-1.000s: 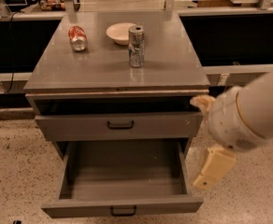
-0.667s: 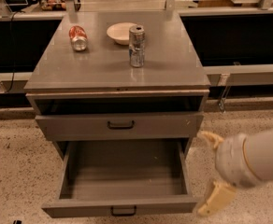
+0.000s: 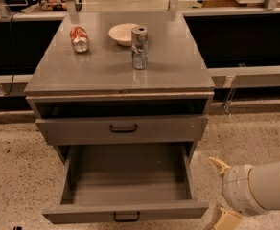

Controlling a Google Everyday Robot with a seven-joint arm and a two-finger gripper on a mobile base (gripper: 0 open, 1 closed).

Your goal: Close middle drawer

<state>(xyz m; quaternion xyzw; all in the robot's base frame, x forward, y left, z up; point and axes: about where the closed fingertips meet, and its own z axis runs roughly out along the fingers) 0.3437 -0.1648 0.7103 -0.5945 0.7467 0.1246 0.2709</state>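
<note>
The grey cabinet (image 3: 118,75) has its middle drawer (image 3: 125,176) pulled far out, showing a deep, bare grey tray; its flat front with a small black handle (image 3: 126,217) is at the bottom of the view. The uppermost drawer (image 3: 123,127), with the same kind of black handle, stands slightly out under a dark gap. The lowest drawer is hidden under the open one. My gripper (image 3: 212,194) is at the lower right, just right of the open drawer's front corner and not touching it. Its cream fingers (image 3: 220,166) are spread apart and hold nothing.
On the cabinet top there is a red can lying on its side (image 3: 79,39), a white bowl (image 3: 123,33) and an upright silver can (image 3: 139,47). Behind it runs a dark counter with rails. The speckled floor (image 3: 15,176) surrounds the cabinet.
My arm has dropped and pulled back to the lower right, away from the cabinet's right side. The drawers have not moved.
</note>
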